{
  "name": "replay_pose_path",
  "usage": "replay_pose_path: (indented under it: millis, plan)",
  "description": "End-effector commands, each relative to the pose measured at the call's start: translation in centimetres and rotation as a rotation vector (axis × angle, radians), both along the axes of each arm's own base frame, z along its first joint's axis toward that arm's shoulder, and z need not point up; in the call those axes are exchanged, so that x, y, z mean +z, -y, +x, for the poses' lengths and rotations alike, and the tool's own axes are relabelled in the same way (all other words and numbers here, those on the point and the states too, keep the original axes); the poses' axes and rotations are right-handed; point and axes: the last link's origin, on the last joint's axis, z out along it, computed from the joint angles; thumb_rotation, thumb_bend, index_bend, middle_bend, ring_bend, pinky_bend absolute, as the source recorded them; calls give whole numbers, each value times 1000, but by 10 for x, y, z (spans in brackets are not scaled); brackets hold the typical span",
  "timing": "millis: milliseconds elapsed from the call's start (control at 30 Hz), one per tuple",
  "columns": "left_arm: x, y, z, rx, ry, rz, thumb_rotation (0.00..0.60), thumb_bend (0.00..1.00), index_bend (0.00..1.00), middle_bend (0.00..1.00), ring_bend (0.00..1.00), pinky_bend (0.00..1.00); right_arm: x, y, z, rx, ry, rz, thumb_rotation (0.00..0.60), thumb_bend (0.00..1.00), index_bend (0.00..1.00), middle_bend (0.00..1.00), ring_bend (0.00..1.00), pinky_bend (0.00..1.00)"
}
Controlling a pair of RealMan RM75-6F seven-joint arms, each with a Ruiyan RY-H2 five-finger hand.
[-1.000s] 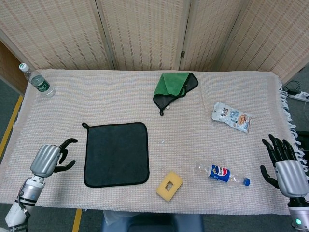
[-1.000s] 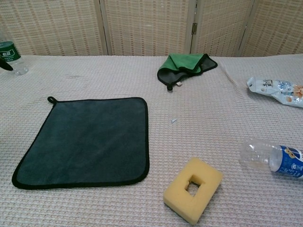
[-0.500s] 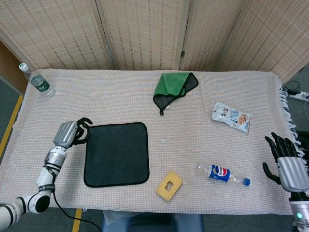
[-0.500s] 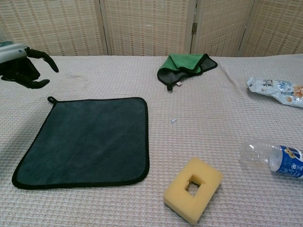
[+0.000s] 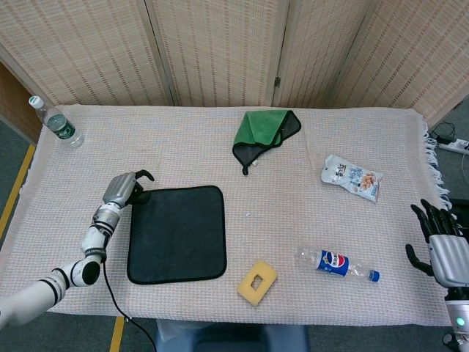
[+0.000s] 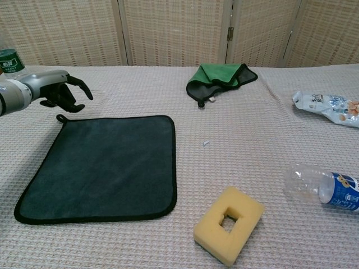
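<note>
While the dark grey cloth point(image 5: 176, 233) lay flat and spread out in the lower left part of the head view, its small hanging loop point(image 6: 60, 118) pointed toward the upper left corner, and the left hand point(image 5: 124, 188) hovered just beside that corner with its dark fingers point(image 6: 76, 89) apart and gently curved, gripping nothing. In the chest view the same hand sat at the left edge of the frame, just above the loop, and whether a fingertip touched the cloth could not be told. At the lower right edge of the head view the right hand point(image 5: 445, 246) stood off the table's side, fingers spread and empty. A yellow sponge point(image 5: 257, 282) with a hole through its middle rested near the cloth's lower right corner, and a clear bottle with a blue label point(image 5: 337, 264) lay on its side further right. A crumpled green cloth point(image 5: 265, 132), a snack packet point(image 5: 352, 177) and an upright water bottle point(image 5: 56, 122) sat across the upper part of the cream table cover point(image 5: 183, 147).
</note>
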Motion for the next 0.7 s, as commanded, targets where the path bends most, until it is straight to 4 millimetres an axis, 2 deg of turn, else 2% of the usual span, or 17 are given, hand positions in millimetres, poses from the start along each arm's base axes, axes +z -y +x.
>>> replay_pose_path:
  millis: [33, 333, 700]
  plan:
    - [-18, -7, 4, -1, -1, -36, 600, 483, 390, 1000, 1000, 1000, 1, -1, -2, -10, 2, -3, 600, 490, 0, 0, 0, 0]
    - [-42, -15, 4, 5, -30, -70, 600, 483, 405, 1000, 1000, 1000, 4, -4, -8, -32, 7, -2, 600, 490, 0, 0, 0, 0]
    - [-55, -19, 4, -2, -37, -67, 600, 472, 470, 1000, 1000, 1000, 8, -9, -10, -39, 14, -7, 600, 489, 0, 0, 0, 0]
